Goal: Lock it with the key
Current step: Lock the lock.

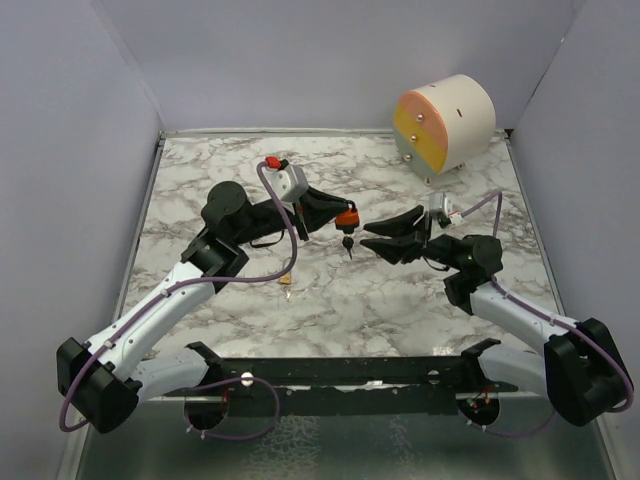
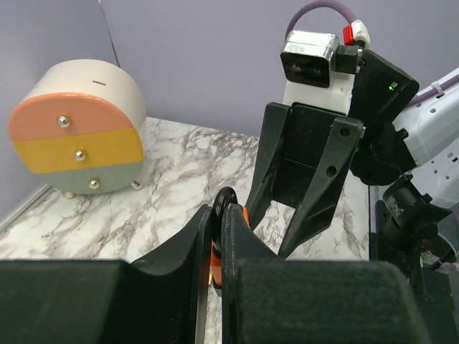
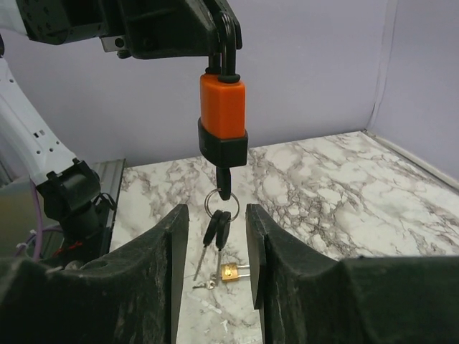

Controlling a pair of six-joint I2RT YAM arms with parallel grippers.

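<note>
Orange padlock held up between two hands over the marble table.

Overhead view: at frame centre the left hand [image 1: 345, 214] is clenched on the orange-and-black padlock [image 1: 346, 220], with a black-headed key [image 1: 347, 243] hanging under it. The right hand [image 1: 372, 237], fingers spread, faces it just beside. A round cream drawer cabinet [image 1: 445, 125] stands upper right on the white marble table [image 1: 200, 170]. Left wrist view: the fingers pinch the padlock's black shackle [image 2: 226, 199]. Right wrist view: the key sits in the keyhole, and spare keys on a ring [image 3: 217, 226] show between the released fingers. A small brass padlock [image 3: 229, 272] lies on the table.
</note>
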